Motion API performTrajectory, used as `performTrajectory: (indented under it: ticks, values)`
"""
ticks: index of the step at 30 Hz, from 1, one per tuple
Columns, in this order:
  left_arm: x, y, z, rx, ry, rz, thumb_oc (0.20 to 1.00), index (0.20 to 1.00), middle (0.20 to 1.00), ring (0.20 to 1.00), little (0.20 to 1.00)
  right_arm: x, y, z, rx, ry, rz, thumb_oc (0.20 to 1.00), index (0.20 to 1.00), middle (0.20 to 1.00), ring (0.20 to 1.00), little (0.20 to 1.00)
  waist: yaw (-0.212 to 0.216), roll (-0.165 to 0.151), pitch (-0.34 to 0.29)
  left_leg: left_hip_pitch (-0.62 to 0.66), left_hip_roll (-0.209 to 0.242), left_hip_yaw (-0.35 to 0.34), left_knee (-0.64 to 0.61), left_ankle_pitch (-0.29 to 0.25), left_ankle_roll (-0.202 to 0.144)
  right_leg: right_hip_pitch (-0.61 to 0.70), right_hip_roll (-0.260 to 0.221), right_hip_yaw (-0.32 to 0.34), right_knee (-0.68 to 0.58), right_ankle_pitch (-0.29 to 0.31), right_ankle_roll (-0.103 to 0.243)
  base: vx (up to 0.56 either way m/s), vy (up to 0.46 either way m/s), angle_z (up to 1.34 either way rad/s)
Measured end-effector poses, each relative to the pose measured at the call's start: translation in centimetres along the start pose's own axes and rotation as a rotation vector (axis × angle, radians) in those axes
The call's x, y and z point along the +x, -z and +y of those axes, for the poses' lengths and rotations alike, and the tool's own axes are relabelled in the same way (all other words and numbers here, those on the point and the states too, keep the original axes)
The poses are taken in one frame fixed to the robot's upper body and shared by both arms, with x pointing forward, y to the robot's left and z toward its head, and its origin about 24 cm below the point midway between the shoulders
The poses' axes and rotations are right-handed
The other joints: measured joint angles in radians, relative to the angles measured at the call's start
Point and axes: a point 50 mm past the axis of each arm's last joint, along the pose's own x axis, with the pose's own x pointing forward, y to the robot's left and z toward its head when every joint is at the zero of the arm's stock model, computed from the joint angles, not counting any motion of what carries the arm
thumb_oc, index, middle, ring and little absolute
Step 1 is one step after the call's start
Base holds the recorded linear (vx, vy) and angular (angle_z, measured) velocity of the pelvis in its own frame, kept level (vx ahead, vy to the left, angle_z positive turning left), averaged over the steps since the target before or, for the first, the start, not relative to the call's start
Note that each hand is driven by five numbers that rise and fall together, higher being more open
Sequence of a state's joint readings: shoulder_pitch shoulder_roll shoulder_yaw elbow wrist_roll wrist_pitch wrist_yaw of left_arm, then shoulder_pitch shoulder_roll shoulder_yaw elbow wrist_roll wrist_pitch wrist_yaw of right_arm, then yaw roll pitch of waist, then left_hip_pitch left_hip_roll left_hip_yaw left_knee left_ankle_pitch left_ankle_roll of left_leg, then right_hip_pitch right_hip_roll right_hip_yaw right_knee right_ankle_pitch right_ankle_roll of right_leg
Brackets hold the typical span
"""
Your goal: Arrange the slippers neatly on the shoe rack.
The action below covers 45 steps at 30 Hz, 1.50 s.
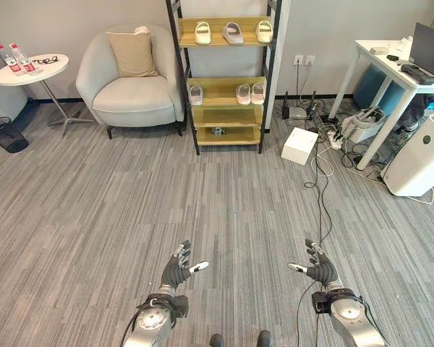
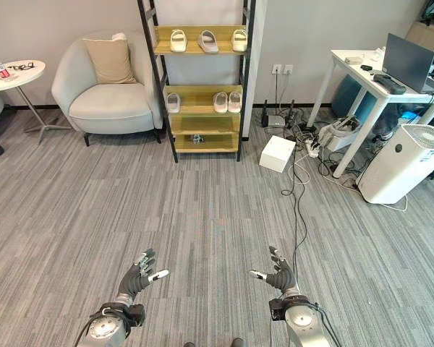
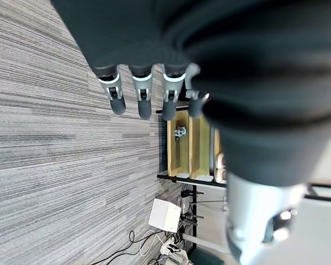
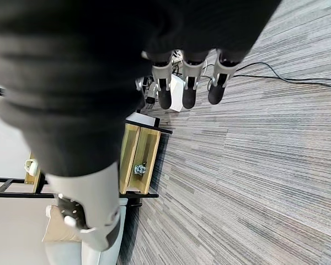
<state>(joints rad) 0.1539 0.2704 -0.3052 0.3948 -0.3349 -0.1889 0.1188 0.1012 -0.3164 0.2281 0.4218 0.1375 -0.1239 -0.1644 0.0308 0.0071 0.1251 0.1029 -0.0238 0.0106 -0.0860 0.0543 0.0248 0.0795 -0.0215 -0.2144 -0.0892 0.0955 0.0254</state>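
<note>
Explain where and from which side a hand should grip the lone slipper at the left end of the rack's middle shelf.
Probably across its strap, from the rack's open front. The lone slipper lies flat on the shoe rack with free space to its right, while the black post stands close on its left. Both the left hand and right hand hang open, far away.

cream slippers (image 1: 232, 32), black/wood rack (image 1: 224, 92), grey striped carpet (image 1: 130, 202)

Grey striped carpet (image 1: 130, 202), armchair (image 1: 130, 79), white desk (image 1: 390, 69).
</note>
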Motion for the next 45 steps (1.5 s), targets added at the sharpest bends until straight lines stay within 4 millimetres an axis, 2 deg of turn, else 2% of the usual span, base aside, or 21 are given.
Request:
performTrajectory:
  ticks: [14, 17, 20, 25, 26, 27, 28, 30, 31, 32, 33, 34, 35, 36, 37, 40, 41, 42, 45]
  values:
    - [0.0, 0.2, 0.1, 0.001, -0.004, 0.008, 1.0, 1.0, 1.0, 1.0, 1.0, -0.1, 0.2, 0.2, -0.002, -0.008, 0.007, 1.0, 1.0, 1.0, 1.0, 1.0, 0.001, -0.001, -0.014, -0.031, -0.001, -0.009, 0.0, 0.002, -0.001, -0.024, 0.0, -0.008, 0.0, 0.001, 0.0, -0.01, 0.002, 0.01]
    - [0.2, 0.0, 0.0, 0.003, 0.0, 0.002, 1.0, 1.0, 1.0, 1.0, 1.0, -0.2, 0.4, 0.1, -0.001, -0.001, 0.012, 1.0, 1.0, 1.0, 1.0, 1.0, -0.003, 0.0, -0.015, -0.065, -0.004, -0.042, 0.0, 0.014, -0.003, -0.042, -0.005, -0.051, 0.0, 0.001, 0.001, -0.03, 0.008, 0.31]
    - [0.1, 0.0, 0.0, 0.003, 0.0, 0.004, 1.0, 1.0, 1.0, 1.0, 1.0, -0.3, 0.4, 0.0, -0.001, 0.001, 0.013, 1.0, 1.0, 1.0, 1.0, 1.0, -0.002, -0.004, -0.012, -0.086, -0.005, -0.056, 0.006, 0.022, -0.005, -0.063, -0.006, -0.06, 0.0, 0.001, 0.0, 0.0, 0.019, 0.19]
    - [0.0, 0.2, 0.1, 0.004, -0.005, 0.009, 1.0, 1.0, 1.0, 1.0, 1.0, -0.2, 0.3, 0.2, -0.004, -0.005, 0.011, 1.0, 1.0, 1.0, 1.0, 1.0, 0.003, -0.009, -0.004, -0.083, -0.004, -0.048, 0.006, 0.022, -0.005, -0.066, -0.004, -0.045, 0.0, 0.002, 0.0, 0.05, 0.101, -0.08]
    - [0.0, 0.1, 0.5, 0.015, -0.01, 0.007, 1.0, 1.0, 1.0, 1.0, 1.0, 0.0, 0.0, 0.2, -0.004, -0.007, 0.001, 1.0, 1.0, 1.0, 1.0, 1.0, 0.004, -0.016, 0.003, -0.082, -0.002, -0.031, 0.006, 0.021, -0.005, -0.069, -0.002, -0.03, 0.0, 0.003, 0.001, 0.06, 0.283, -0.31]
    - [-0.7, 0.5, 1.7, 0.052, -0.026, 0.023, 1.0, 1.0, 1.0, 1.0, 1.0, 0.2, -0.3, 0.0, -0.002, 0.0, -0.008, 1.0, 1.0, 1.0, 1.0, 1.0, 0.004, -0.027, 0.012, -0.079, -0.005, -0.026, 0.0, 0.011, 0.0, -0.071, -0.002, -0.016, 0.001, 0.004, 0.002, 0.06, 0.285, -0.37]
    - [-0.8, 0.4, 2.4, 0.06, -0.045, 0.021, 1.0, 1.0, 1.0, 1.0, 1.0, 0.2, -0.2, -0.2, 0.0, 0.009, -0.005, 1.0, 1.0, 1.0, 1.0, 1.0, 0.003, -0.034, 0.021, -0.074, -0.014, -0.019, 0.007, 0.003, 0.001, -0.077, -0.005, -0.009, 0.016, 0.004, 0.007, -0.02, 0.225, -0.37]
    - [-1.0, 0.5, 3.5, 0.057, -0.088, 0.029, 1.0, 1.0, 1.0, 1.0, 1.0, 0.3, -0.3, -0.7, -0.006, 0.023, -0.008, 1.0, 1.0, 1.0, 1.0, 1.0, 0.002, -0.032, 0.045, -0.083, -0.004, -0.005, 0.007, 0.001, 0.022, -0.119, -0.017, -0.013, 0.1, -0.034, 0.014, 0.01, 0.235, -0.17]
    - [-0.9, 0.4, 3.8, 0.063, -0.098, 0.028, 1.0, 1.0, 1.0, 1.0, 1.0, 0.3, -0.2, -0.8, -0.011, 0.028, -0.002, 1.0, 1.0, 1.0, 1.0, 1.0, 0.003, -0.04, 0.057, -0.084, -0.022, 0.003, 0.008, -0.009, 0.03, -0.16, -0.031, -0.005, 0.174, -0.039, 0.023, 0.03, 0.217, -0.16]
    - [-0.7, 0.2, 3.9, 0.07, -0.097, 0.023, 1.0, 1.0, 1.0, 1.0, 1.0, 0.5, -0.5, -1.0, -0.028, 0.028, -0.012, 1.0, 1.0, 1.0, 1.0, 1.0, 0.006, -0.03, 0.087, -0.075, -0.016, 0.003, 0.011, -0.011, 0.036, -0.21, -0.045, -0.008, 0.286, -0.062, 0.055, 0.05, 0.192, -0.25]
    - [-0.6, 0.2, 3.9, 0.071, -0.098, 0.024, 1.0, 1.0, 1.0, 1.0, 1.0, 0.7, -0.8, -1.1, -0.037, 0.028, -0.023, 1.0, 1.0, 1.0, 1.0, 1.0, 0.003, -0.023, 0.105, -0.064, -0.016, 0.005, 0.01, -0.01, 0.039, -0.236, -0.057, -0.014, 0.358, -0.067, 0.064, 0.06, 0.09, -0.08]
    - [-0.4, 0.2, 4.1, 0.079, -0.101, 0.026, 1.0, 1.0, 1.0, 1.0, 1.0, 0.8, -1.0, -0.9, -0.033, 0.025, -0.031, 1.0, 1.0, 1.0, 1.0, 1.0, -0.002, -0.02, 0.123, -0.043, -0.022, 0.009, 0.012, -0.01, 0.056, -0.299, -0.097, -0.032, 0.499, -0.089, 0.109, 0.12, 0.099, -0.01]
    - [-0.3, 0.1, 4.2, 0.083, -0.102, 0.023, 1.0, 1.0, 1.0, 1.0, 1.0, 0.8, -1.0, -0.8, -0.035, 0.021, -0.031, 1.0, 1.0, 1.0, 1.0, 1.0, 0.001, -0.03, 0.132, -0.033, -0.029, 0.019, 0.012, -0.019, 0.06, -0.312, -0.117, -0.04, 0.541, -0.111, 0.113, 0.14, 0.04, -0.03]
    - [-0.3, 0.0, 4.2, 0.083, -0.104, 0.02, 1.0, 1.0, 1.0, 1.0, 1.0, 0.8, -1.0, -0.7, -0.038, 0.017, -0.032, 1.0, 1.0, 1.0, 1.0, 1.0, 0.007, -0.033, 0.135, -0.029, -0.033, 0.027, 0.01, -0.021, 0.062, -0.313, -0.129, -0.051, 0.549, -0.128, 0.098, 0.15, -0.005, -0.19]
    - [0.0, -0.4, 3.9, 0.084, -0.089, 0.003, 1.0, 1.0, 1.0, 1.0, 1.0, 1.0, -1.5, -0.8, -0.046, 0.017, -0.052, 1.0, 1.0, 1.0, 1.0, 1.0, 0.006, -0.028, 0.141, -0.031, -0.032, 0.031, 0.007, -0.024, 0.068, -0.305, -0.141, -0.089, 0.419, -0.144, 0.088, 0.16, -0.047, -0.19]
    - [0.3, -1.0, 3.6, 0.085, -0.077, -0.018, 1.0, 1.0, 1.0, 1.0, 1.0, 1.4, -2.6, -0.7, -0.044, 0.016, -0.091, 1.0, 1.0, 1.0, 1.0, 1.0, 0.005, -0.031, 0.149, -0.028, -0.028, 0.056, 0.008, -0.029, 0.08, -0.286, -0.142, -0.091, 0.203, -0.128, 0.094, 0.19, -0.083, -0.22]
    - [0.7, -1.5, 3.5, 0.089, -0.074, -0.033, 1.0, 1.0, 1.0, 1.0, 1.0, 1.5, -2.8, -0.6, -0.046, 0.01, -0.096, 1.0, 1.0, 1.0, 1.0, 1.0, 0.005, -0.026, 0.152, -0.025, -0.025, 0.061, 0.008, -0.032, 0.068, -0.276, -0.129, -0.087, 0.073, -0.099, 0.111, 0.26, -0.111, -0.31]
    - [1.1, -2.2, 3.4, 0.105, -0.071, -0.056, 1.0, 1.0, 1.0, 1.0, 1.0, 1.6, -2.9, -0.5, -0.05, 0.006, -0.097, 1.0, 1.0, 1.0, 1.0, 1.0, 0.005, -0.026, 0.156, -0.021, -0.023, 0.076, 0.008, -0.039, 0.06, -0.278, -0.126, -0.087, 0.012, -0.079, 0.119, 0.33, -0.137, -0.3]
    - [2.2, -3.7, 2.9, 0.113, -0.055, -0.108, 1.0, 1.0, 1.0, 1.0, 1.0, 1.5, -2.6, -0.3, -0.07, -0.002, -0.079, 1.0, 1.0, 1.0, 1.0, 1.0, 0.003, -0.03, 0.16, 0.036, -0.024, 0.086, 0.008, -0.069, 0.042, -0.261, -0.124, -0.118, 0.0, -0.03, 0.125, 0.46, -0.193, -0.1]
